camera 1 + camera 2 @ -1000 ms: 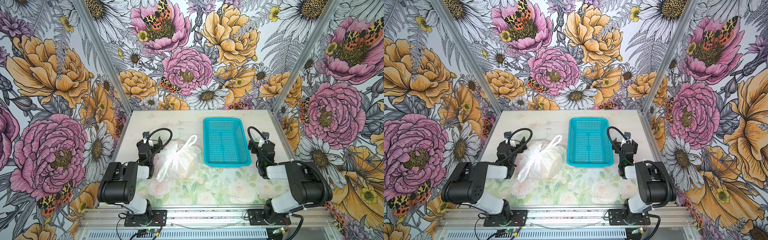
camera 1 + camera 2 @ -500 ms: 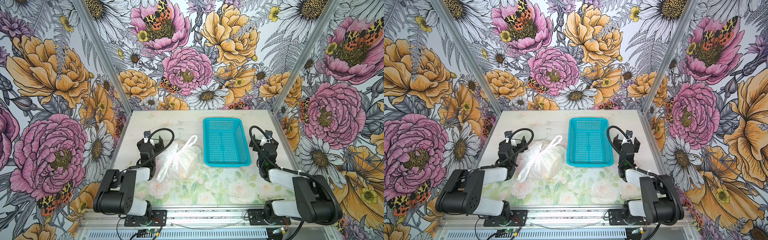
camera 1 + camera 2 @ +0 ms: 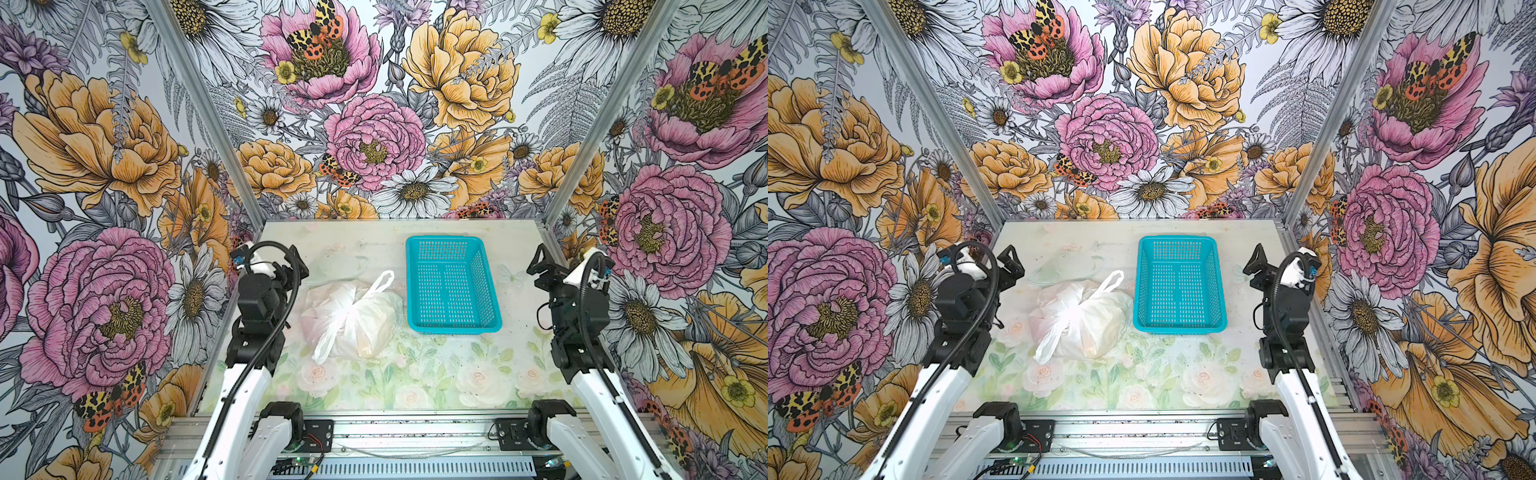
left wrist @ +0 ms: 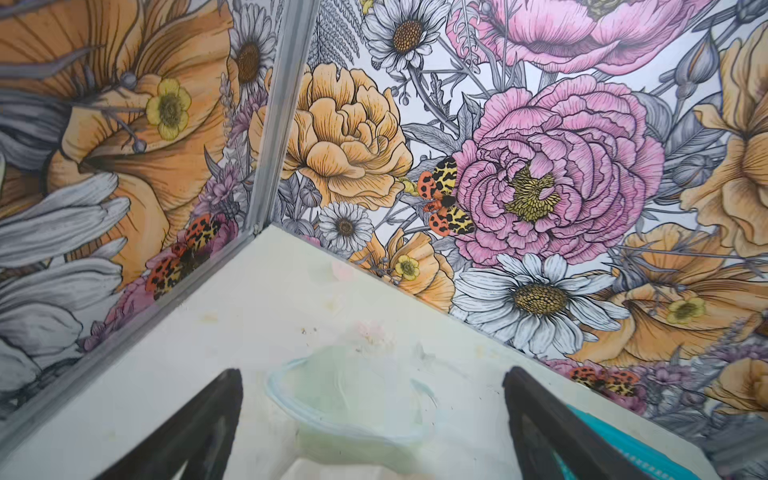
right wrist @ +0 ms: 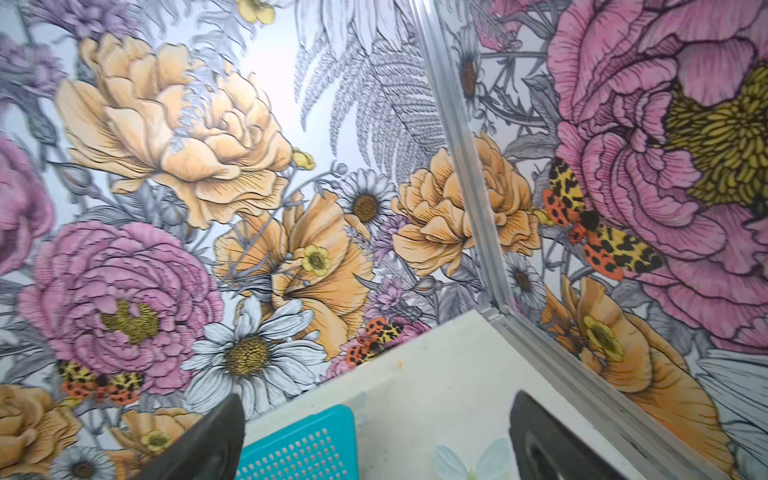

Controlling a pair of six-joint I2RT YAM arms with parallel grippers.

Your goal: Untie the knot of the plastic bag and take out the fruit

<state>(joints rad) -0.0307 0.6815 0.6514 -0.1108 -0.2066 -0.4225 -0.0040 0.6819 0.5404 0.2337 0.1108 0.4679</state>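
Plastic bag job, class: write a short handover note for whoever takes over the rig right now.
Left gripper: open, empty, left of the plastic bag.
Right gripper: open, empty, right of the teal basket.
The bag lies on the table beside the basket, knot still tied; the basket is empty.
Done: nothing yet. Left: untie the knot, take out the fruit, which the plastic hides.

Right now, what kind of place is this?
Probably a robot test booth: flower-printed walls on a metal frame, left arm and right arm mounted on a front rail, a tabletop with a plastic bag and teal basket.
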